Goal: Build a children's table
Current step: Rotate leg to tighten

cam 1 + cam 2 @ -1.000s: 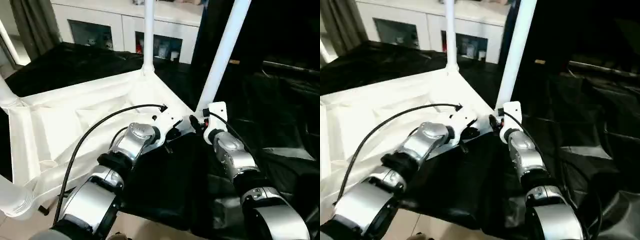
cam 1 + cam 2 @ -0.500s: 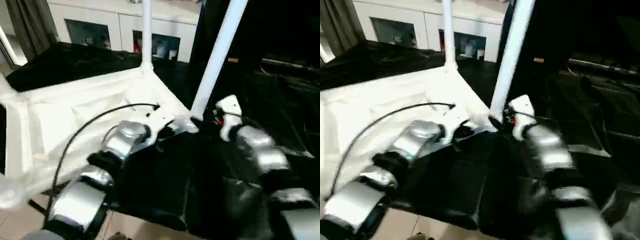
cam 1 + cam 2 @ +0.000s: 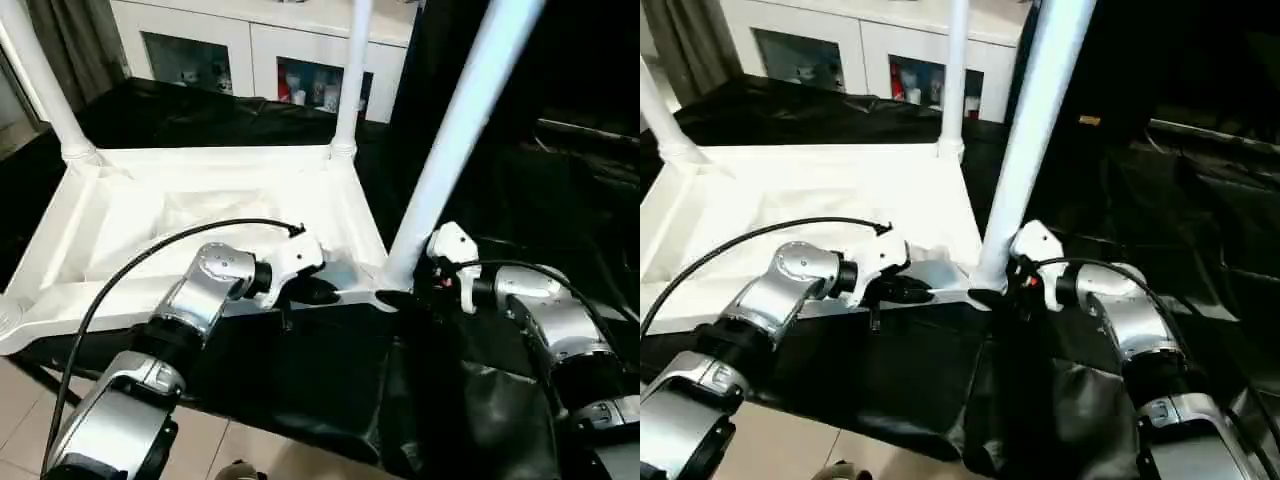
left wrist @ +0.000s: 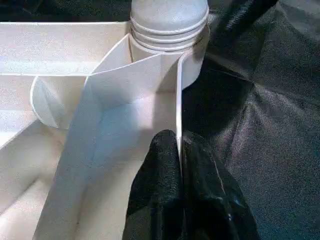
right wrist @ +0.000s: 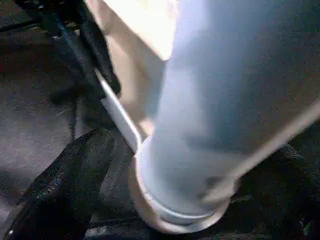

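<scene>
holding the upturned table [image 3: 200, 215] on the black cloth [image 3: 330, 370], we have the left gripper [image 4: 179, 200] pinched shut on the thin rim by the near corner leg [image 3: 460, 130]. right gripper [image 5: 165, 195] stands wide around the leg's base, gripping nothing. we'd keep the rim pinned and close low on the leg, pushing straight into its socket.

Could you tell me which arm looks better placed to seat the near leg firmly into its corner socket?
Probably the right: its open claw straddles the near leg just above the socket, while the left claw is shut on the tabletop's rim.
</scene>
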Controlling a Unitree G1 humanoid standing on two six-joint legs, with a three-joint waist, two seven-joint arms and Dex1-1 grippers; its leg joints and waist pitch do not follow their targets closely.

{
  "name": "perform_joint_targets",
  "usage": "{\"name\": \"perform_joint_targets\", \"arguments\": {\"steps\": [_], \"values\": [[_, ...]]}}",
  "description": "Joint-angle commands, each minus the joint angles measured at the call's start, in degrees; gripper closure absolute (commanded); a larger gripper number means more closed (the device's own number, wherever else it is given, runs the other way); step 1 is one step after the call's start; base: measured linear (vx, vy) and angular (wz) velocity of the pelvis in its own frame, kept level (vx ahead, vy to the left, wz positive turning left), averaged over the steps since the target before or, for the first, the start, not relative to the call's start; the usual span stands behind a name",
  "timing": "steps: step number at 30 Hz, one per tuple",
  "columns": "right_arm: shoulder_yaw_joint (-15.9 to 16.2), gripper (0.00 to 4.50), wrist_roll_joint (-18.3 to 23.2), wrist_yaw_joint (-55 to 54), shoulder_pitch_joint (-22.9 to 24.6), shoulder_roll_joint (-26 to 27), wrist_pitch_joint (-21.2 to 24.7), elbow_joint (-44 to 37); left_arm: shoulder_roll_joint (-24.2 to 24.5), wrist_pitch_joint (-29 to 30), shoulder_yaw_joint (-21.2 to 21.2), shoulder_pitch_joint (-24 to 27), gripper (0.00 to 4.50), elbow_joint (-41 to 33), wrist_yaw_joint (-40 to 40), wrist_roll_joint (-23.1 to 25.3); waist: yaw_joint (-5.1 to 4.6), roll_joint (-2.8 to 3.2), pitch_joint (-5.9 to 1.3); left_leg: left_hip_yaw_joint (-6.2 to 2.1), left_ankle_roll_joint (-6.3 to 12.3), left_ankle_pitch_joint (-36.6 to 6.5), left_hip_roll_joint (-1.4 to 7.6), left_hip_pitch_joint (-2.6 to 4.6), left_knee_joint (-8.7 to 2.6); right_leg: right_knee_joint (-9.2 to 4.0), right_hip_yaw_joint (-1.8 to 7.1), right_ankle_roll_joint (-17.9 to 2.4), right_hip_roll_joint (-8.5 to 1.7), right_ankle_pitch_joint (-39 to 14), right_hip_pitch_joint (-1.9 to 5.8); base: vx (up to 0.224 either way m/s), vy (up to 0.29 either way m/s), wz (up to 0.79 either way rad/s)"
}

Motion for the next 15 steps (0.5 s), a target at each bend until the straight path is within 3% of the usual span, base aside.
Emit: {"name": "perform_joint_targets", "arguments": {"steps": [1,15], "values": [[0.03,0.26,0.18,0.73,0.42,-0.59,0.48,-1.12,-0.81,-0.24,0.51,1.05,4.5,-1.25,-1.2,-2.6,0.09,-0.73,-3.63,-1.63,3.85,-10.21,3.83,0.81,-3.85,-4.03,3.43,-12.8,-4.79,-10.97,2.8,0.0,0.0,0.0],[-1.17,1.36,1.23,0.33,0.43,0.68,1.18,-0.51,-0.43,1.38,0.88,1.23,4.5,-2.51,-1.38,-2.53,0.07,-0.96,-3.74,-1.53,4.27,-8.91,3.69,0.8,-3.65,-3.8,3.39,-13.19,-4.66,-9.25,2.88,0.0,0.0,0.0]]}}
